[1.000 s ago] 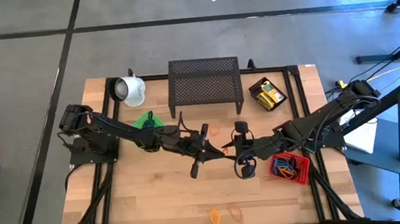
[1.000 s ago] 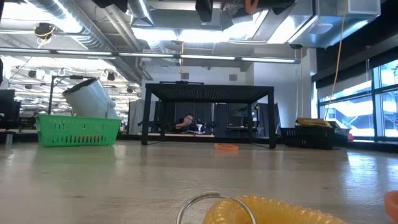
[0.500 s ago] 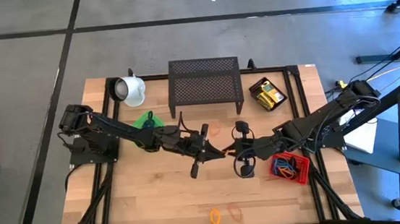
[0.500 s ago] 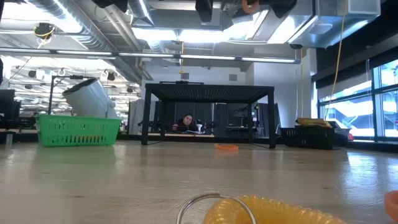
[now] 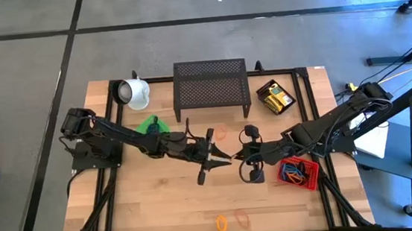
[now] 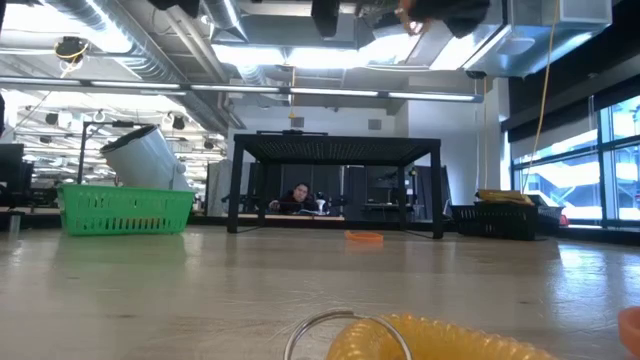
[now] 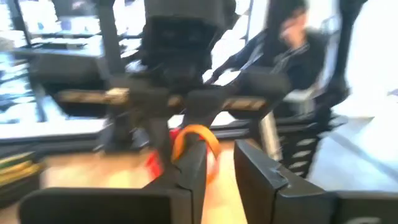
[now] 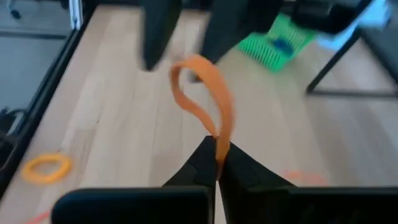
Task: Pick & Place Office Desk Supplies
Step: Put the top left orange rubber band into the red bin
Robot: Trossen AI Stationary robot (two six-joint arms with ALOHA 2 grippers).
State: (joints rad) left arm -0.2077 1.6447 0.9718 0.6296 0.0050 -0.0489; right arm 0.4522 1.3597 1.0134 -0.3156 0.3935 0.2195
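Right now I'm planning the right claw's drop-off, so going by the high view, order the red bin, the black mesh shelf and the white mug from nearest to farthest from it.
From the right claw, mid-table, pinching an orange loop:
1. Red bin, on the right arm's side.
2. Black mesh shelf, at the back middle.
3. White mug, back corner on the left arm's side.

Even, bright overhead light; both wrist views blurred, low view's foreground out of focus

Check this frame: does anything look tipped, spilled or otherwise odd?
The white ceramic mug lies on its side at the table's far left. An orange rubber loop hangs in mid-air, pinched by the right gripper, with the left gripper open around it. Nothing looks spilled.
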